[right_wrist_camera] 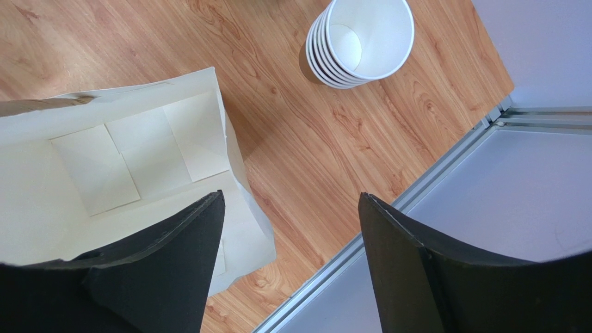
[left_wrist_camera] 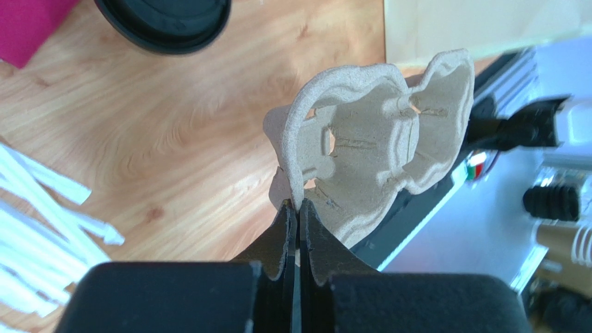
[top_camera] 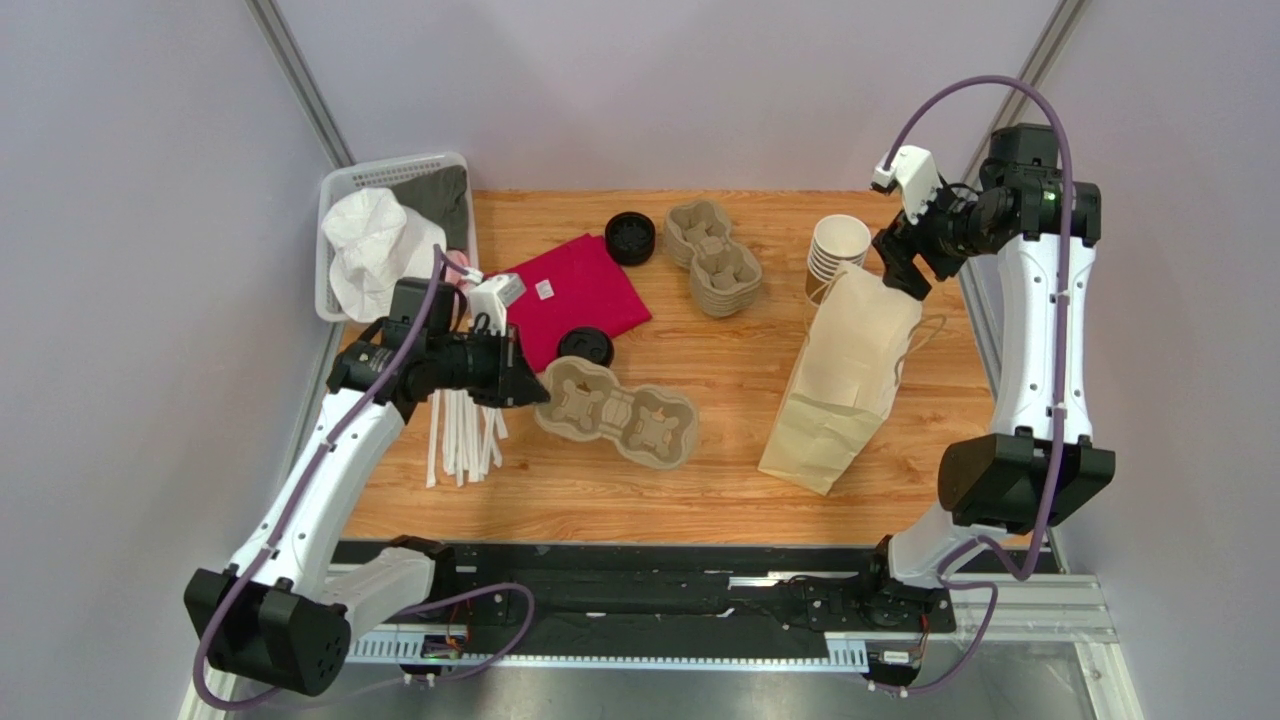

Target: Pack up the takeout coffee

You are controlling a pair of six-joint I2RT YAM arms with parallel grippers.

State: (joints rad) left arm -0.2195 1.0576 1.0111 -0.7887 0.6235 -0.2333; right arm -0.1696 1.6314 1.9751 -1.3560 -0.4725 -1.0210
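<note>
My left gripper (left_wrist_camera: 299, 206) is shut on the rim of a grey pulp cup carrier (left_wrist_camera: 375, 159), pinching its left end (top_camera: 529, 393) above the wooden table. A round black lid (top_camera: 585, 348) sits just behind that carrier and shows at the top of the left wrist view (left_wrist_camera: 163, 21). A second black lid (top_camera: 630, 236) lies further back. I cannot tell whether either lid tops a cup, so I cannot single out the takeout coffee. My right gripper (right_wrist_camera: 290, 198) hangs open and empty over the back right corner of the open paper bag (right_wrist_camera: 104, 159).
The paper bag (top_camera: 839, 375) lies mouth-back at right, a stack of lidless cups (top_camera: 837, 248) behind it. Spare carriers (top_camera: 714, 255), a magenta napkin (top_camera: 571, 293), white straws (top_camera: 466, 435) and a white basket (top_camera: 394, 168) fill the left. The table's metal edge rail (right_wrist_camera: 417, 201) runs close under my right gripper.
</note>
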